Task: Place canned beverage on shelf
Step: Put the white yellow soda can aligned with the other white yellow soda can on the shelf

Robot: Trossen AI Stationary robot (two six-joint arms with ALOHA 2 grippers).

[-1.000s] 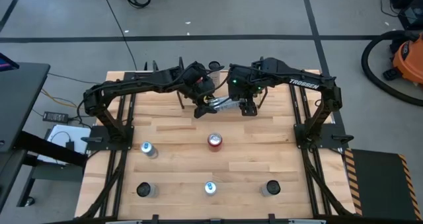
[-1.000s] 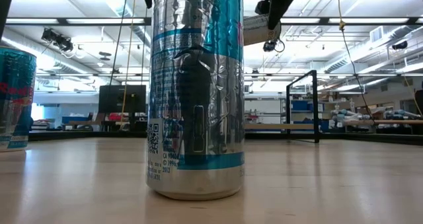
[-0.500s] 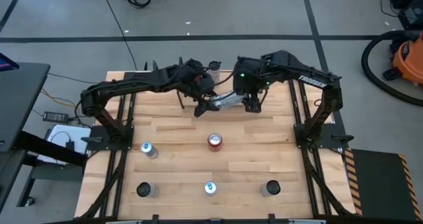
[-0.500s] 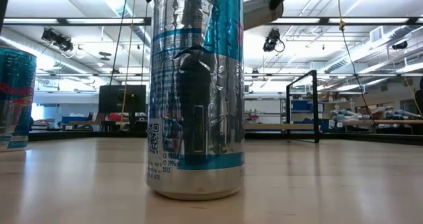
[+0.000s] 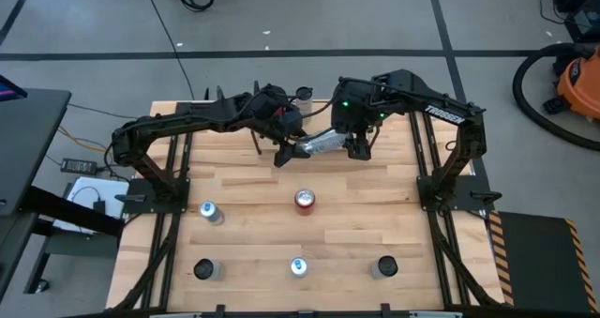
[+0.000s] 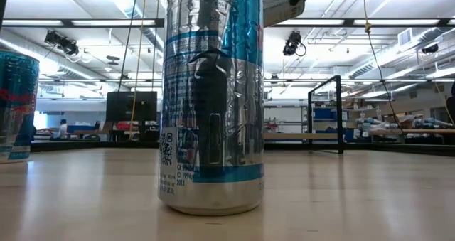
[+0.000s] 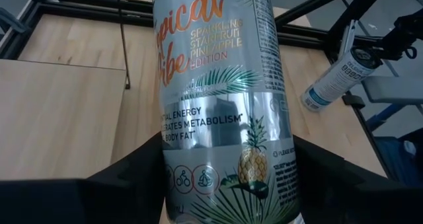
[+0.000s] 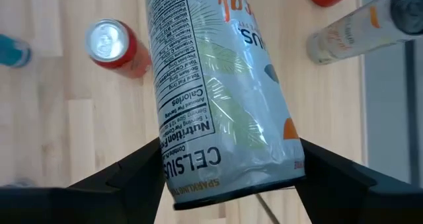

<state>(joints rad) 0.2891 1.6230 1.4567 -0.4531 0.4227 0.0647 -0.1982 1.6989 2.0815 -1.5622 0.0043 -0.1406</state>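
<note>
I see a wood table (image 5: 234,182) from above, and I place everything by the red can (image 5: 305,200) standing near its middle.

Nearest the front edge stand three cans in a row: a dark-topped one (image 5: 204,269) to the front-left of the red can, a blue-and-silver one (image 5: 298,266) straight in front of it, and another dark-topped one (image 5: 385,266) to the front-right. In the low view that blue-and-silver can (image 6: 212,99) fills the middle of the picture. A silver can (image 5: 210,212) stands level with the red can, off to its left.

Behind the red can, above the table, a silver can (image 5: 325,143) lies tilted on its side between both arms. My left gripper (image 5: 289,151) is clamped on its left end; in the left wrist view the dark fingers (image 7: 132,174) press each side of the can (image 7: 218,105). My right gripper (image 5: 355,145) sits at its right end, and in the right wrist view its fingers (image 8: 132,171) stand on either side of the can (image 8: 211,85); I cannot tell whether they are touching it.

Farther back, behind the red can, thin black rods of the shelf (image 5: 255,142) stand at the rear of the table. Another can (image 5: 303,94) stands at the rear edge.
</note>
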